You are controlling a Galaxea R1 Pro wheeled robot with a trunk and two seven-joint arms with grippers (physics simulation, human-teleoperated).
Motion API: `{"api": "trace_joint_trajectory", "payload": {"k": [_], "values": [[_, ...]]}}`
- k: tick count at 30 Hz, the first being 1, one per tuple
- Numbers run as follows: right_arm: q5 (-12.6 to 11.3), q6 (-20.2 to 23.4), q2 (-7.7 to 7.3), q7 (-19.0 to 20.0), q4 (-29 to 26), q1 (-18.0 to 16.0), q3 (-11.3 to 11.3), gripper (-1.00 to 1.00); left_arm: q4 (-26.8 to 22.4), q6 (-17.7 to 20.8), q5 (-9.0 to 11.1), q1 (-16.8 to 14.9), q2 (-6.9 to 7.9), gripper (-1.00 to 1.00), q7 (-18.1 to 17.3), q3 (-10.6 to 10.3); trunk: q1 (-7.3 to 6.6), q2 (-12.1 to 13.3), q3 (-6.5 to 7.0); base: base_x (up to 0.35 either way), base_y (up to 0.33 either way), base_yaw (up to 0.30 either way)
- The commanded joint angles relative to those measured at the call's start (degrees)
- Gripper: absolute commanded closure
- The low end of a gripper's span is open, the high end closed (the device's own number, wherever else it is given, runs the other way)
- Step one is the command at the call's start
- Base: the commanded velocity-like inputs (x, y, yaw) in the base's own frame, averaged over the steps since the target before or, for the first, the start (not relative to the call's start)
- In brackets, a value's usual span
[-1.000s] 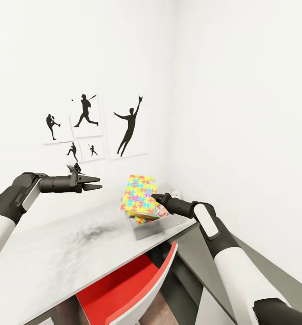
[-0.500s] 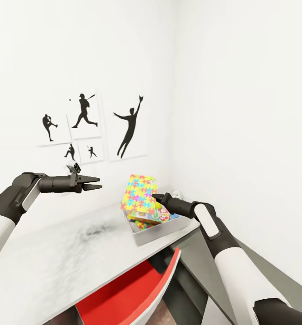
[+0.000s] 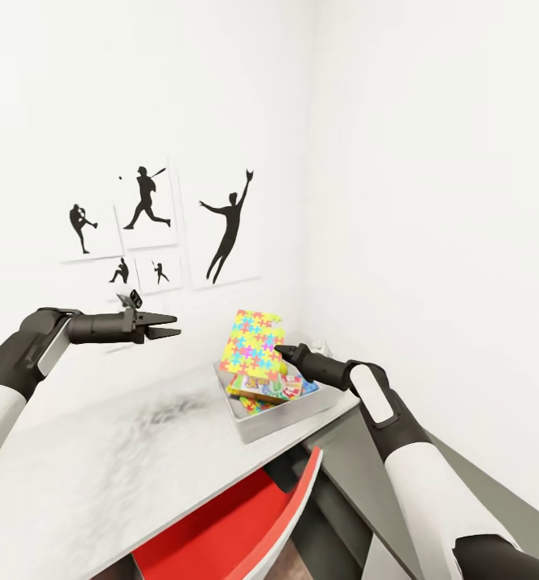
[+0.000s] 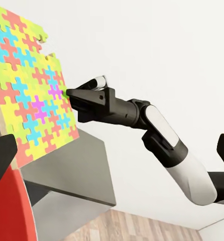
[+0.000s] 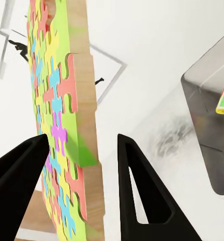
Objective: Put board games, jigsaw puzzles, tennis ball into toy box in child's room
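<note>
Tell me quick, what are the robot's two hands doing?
Left gripper: open, holding nothing.
Right gripper: open around the jigsaw puzzle; grip cannot be told.

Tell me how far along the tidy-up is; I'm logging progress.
Nearly done, it seems. The toy box on the table already holds colourful toys; which ones I can't tell. The right pincer has a jigsaw puzzle between its open fingers, upright over the box, not yet lying inside. The left pincer hangs open above the table, holding nothing. Left: lay this puzzle in the box.
</note>
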Motion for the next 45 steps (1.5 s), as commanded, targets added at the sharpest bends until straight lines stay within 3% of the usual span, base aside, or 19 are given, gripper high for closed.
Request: {"api": "trace_joint_trajectory", "payload": {"k": [1, 20, 23, 25, 31, 34, 40, 43, 45], "values": [[0.2, 0.17, 0.02, 0.25, 0.01, -0.02, -0.06, 1.0, 0.02, 0.6, 0.14, -0.04, 0.06, -1.0, -0.22, -0.2, 0.03, -0.05, -0.03, 0.071, 0.021, 0.0], [0.31, 0.19, 0.12, 0.04, 0.11, -0.05, -0.01, 1.0, 0.02, 0.6, 0.14, -0.04, 0.06, -1.0, -0.18, -0.18, 0.03, -0.05, -0.03, 0.074, 0.003, 0.0], [0.36, 0.24, 0.29, -1.13, 0.22, -0.27, 0.0, 1.0, 0.02, 0.6, 0.14, -0.04, 0.06, -1.0, -0.2, -0.18, 0.03, -0.05, -0.03, 0.142, 0.0, 0.0], [0.25, 0.25, 0.5, -4.63, 0.26, -0.62, -0.08, 1.0, 0.02, 0.6, 0.14, -0.04, 0.06, -1.0, -0.2, -0.18, 0.03, -0.05, -0.03, 0.044, 0.0, 0.0], [0.04, 0.24, 0.77, -15.05, 1.8, -5.93, -0.06, 1.0, 0.02, 0.6, 0.14, -0.04, 0.06, -1.0, -0.24, -0.18, 0.03, -0.05, -0.03, 0.01, 0.0, 0.0], [0.03, 0.13, 0.76, -18.11, 5.15, -8.77, -0.06, 1.0, 0.02, 0.6, 0.17, -0.04, 0.06, -1.0, -0.26, -0.18, 0.03, -0.05, -0.03, 0.001, 0.0, 0.0], [0.18, -0.52, 0.79, -20.15, 15.83, -14.49, 0.01, 1.0, 0.02, 0.6, 0.16, -0.04, 0.06, -1.0, -0.29, 0.04, 0.03, -0.05, -0.03, 0.0, 0.0, 0.0], [0.34, -0.65, 0.87, -20.37, 19.05, -15.56, 0.02, 1.0, 0.02, 0.6, 0.15, -0.04, 0.06, -1.0, -0.29, 0.13, 0.03, -0.05, -0.03, 0.0, 0.0, 0.0], [0.53, -0.7, 1.7, -20.44, 20.94, -15.93, 0.04, 1.0, 0.02, 0.6, 0.19, -0.04, 0.06, -1.0, -0.29, 0.15, 0.03, -0.05, -0.03, 0.0, 0.0, 0.0]]}}
